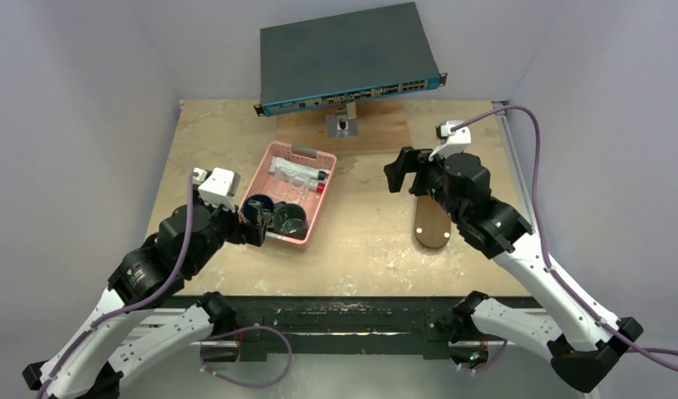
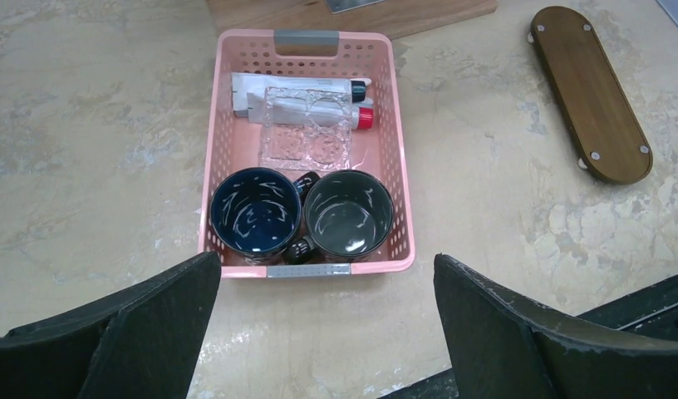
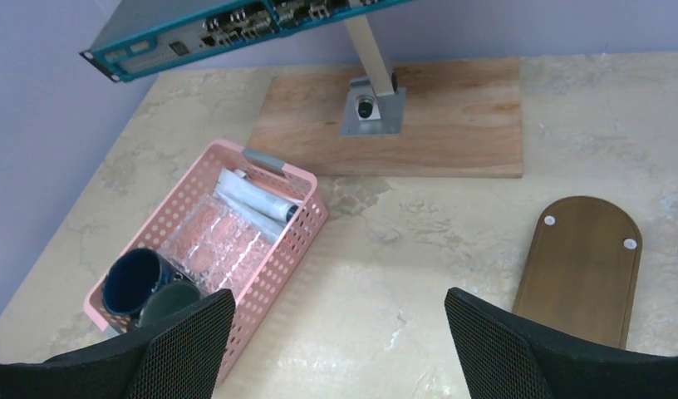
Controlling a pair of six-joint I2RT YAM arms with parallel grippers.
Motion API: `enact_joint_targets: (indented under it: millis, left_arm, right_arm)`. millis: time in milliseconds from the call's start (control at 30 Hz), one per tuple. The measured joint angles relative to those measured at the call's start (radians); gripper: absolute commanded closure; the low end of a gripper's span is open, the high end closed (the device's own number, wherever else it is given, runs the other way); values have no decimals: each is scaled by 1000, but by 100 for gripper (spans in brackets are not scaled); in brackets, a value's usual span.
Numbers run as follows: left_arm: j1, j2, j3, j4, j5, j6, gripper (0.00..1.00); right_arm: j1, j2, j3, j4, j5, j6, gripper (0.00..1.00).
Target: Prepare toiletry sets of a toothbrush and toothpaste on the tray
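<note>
Mottled beige stone, the worktop [image 1: 361,249] carries the pink basket [image 2: 213,158] at 9 o'clock and the tray [image 2: 591,91] at 3 o'clock. The tray is bare, so I judge nothing done yet. The left claw [image 2: 326,270] and the right claw [image 3: 340,307] both gape wide, empty. Two mugs [image 2: 257,214] fill the basket's 6 o'clock end; the toiletry sets [image 2: 298,101] lie at its 12 o'clock end — all left to move.

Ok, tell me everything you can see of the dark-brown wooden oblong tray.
The dark-brown oblong wooden tray has rounded ends, a smooth grained face and small pale round dots near both ends. It lies flat on the beige mottled table, to the right of the pink perforated plastic basket and clear of it. Nothing rests on it.
</note>
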Motion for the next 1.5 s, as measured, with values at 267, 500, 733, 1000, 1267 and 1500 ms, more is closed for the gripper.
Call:
enact_joint_targets:
  millis: [267, 500, 733, 1000, 1267, 1500]
  left_arm:
    - [0, 4, 0, -32, -30, -9, 0]
    - [0, -2, -8, -37, -56, -39, 0]
    - [0, -13, -11, -39, -70, -61, 0]
    - [0, -16, -11, -41, -82, -61, 0]
    - [0, -16, -11, -45, -85, -61, 0]
    - [0, -16, -11, -48, -85, -61, 0]
  right_arm:
    - [0, 9, 61, -53, 19, -4, 1]
    - [0, 67, 70, -77, 0, -30, 1]
    - [0, 120, 78, -97, -14, -69, 8]
    - [1, 253, 82, -162, 34, -72, 10]
    - [1, 315, 34, -200, 97, -18, 13]
    - [1, 399, -19, -177, 100, 43, 16]
